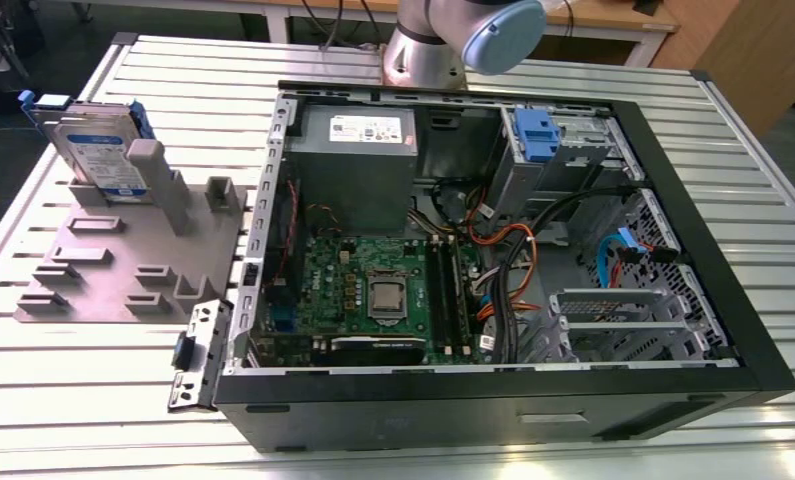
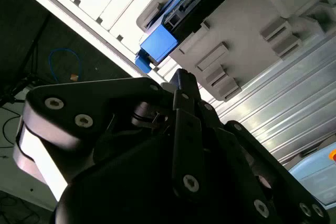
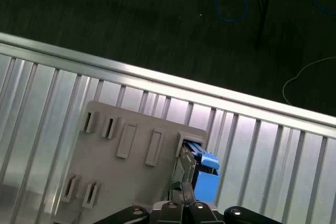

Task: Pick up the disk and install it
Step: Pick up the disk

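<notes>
Currently, disk (image 1: pixel 97 150): standing on edge in holder (image 1: pixel 110 272), 10 o'clock from case (image 1: pixel 504 398).
Gripper (image 3: pixel 184 203): hanging clenched, empty, pointing at disk.

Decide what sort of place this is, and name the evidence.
Probably a robotics lab or workshop for computer assembly: a robot arm stands behind an open computer case on a slatted metal table, and the disk stands on edge in a grey fixture beside it.
</notes>
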`<state>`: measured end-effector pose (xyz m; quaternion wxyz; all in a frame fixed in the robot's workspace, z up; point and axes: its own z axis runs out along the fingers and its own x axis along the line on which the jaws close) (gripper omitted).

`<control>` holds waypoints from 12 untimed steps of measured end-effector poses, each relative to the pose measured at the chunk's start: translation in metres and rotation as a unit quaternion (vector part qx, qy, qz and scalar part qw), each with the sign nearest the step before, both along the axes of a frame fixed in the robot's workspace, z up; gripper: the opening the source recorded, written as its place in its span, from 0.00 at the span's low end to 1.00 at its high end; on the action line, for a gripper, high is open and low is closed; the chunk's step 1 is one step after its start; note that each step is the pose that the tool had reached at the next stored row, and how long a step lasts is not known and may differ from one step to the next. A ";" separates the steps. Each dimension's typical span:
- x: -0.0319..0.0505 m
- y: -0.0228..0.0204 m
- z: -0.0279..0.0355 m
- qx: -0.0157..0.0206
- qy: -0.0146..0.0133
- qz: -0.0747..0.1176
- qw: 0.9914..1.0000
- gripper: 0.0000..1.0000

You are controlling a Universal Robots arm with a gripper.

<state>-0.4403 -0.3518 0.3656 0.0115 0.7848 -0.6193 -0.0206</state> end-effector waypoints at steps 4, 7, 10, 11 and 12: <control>0.0000 0.0060 0.0000 0.000 0.000 0.000 1.000 0.11; 0.0000 0.0061 0.0000 0.000 -0.001 0.000 1.000 0.11; 0.0000 0.0094 0.0000 0.000 -0.001 0.000 1.000 0.11; 0.0000 0.0095 0.0000 0.000 -0.001 0.000 1.000 0.11; 0.0000 0.0095 0.0000 0.000 -0.001 0.000 1.000 0.11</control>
